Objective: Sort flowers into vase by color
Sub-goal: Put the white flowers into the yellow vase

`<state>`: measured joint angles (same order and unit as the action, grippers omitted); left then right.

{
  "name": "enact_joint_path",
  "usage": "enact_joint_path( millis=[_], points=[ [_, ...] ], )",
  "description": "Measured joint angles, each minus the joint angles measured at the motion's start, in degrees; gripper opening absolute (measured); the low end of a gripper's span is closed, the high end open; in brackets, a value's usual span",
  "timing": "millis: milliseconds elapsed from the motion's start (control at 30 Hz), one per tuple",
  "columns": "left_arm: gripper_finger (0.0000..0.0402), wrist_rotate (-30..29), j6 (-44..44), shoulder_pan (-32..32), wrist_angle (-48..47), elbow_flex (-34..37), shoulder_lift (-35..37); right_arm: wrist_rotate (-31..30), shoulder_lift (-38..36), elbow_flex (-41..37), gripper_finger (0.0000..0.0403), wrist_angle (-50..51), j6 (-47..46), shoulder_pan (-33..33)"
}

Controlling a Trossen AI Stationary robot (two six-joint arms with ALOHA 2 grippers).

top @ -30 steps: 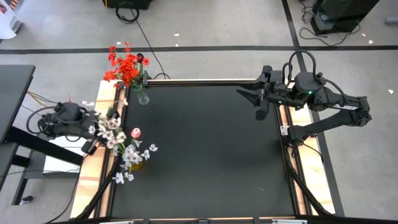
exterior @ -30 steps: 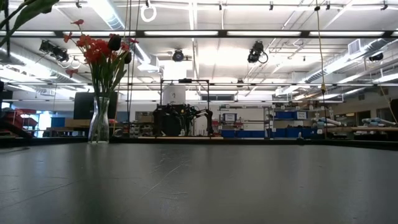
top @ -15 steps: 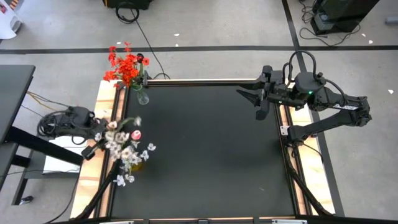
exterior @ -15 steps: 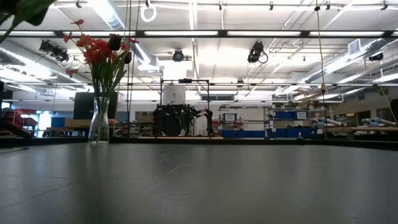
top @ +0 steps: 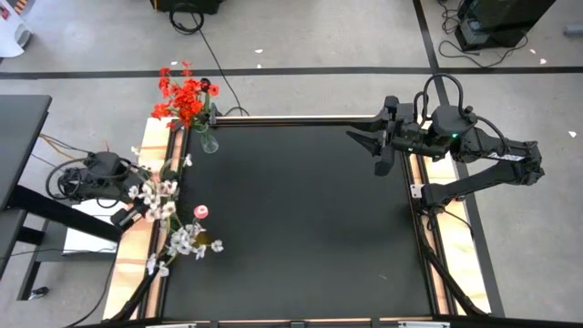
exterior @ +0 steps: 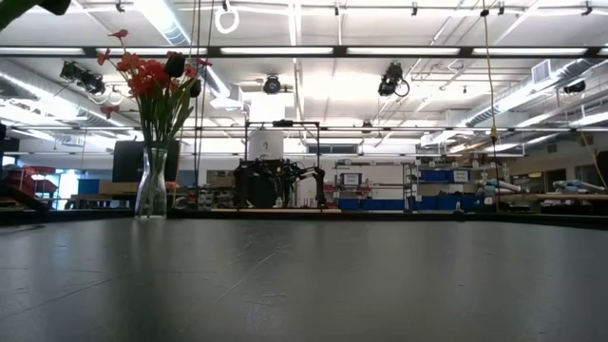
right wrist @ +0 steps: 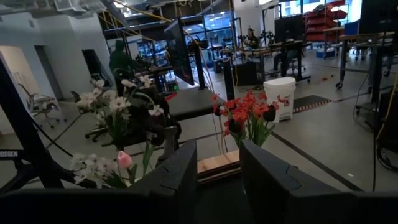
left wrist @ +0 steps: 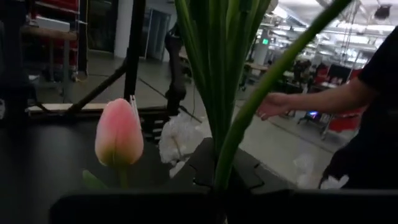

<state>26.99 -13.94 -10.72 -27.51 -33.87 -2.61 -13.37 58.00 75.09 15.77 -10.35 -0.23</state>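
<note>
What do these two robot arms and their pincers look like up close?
Both arms are dark, jointed and chunky. The right arm carries looping black cables and a small green light; its pincer ends in two flat black fingers. The left arm trails black cables too.

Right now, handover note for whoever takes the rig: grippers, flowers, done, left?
Left gripper: shut on a bunch of white sprays and a pink tulip, at the table's left edge.
Right gripper: open, empty, waiting at the far right corner.
Done: red flowers stand in the glass vase at the far left corner.
Left: the held bunch is not yet sorted.
</note>
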Motion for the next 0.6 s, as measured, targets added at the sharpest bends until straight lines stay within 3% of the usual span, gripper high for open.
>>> enact_joint_path(
  millis=[100,267,600],
  points=[
    [0.0014,1.4,-2.3,-0.1,-1.6,0.0,0.0,0.0,0.0,0.0,0.0130,-0.1,0.0,0.0],
    [0.0014,4.4,1.4,-0.1,-6.6,2.0,0.0,0.0,0.0,0.0,0.0130,-0.1,0.0,0.0],
    [0.0014,4.8,2.0,-0.1,-2.1,6.2,0.0,0.0,0.0,0.0,0.0130,-0.1,0.0,0.0]
  ],
)
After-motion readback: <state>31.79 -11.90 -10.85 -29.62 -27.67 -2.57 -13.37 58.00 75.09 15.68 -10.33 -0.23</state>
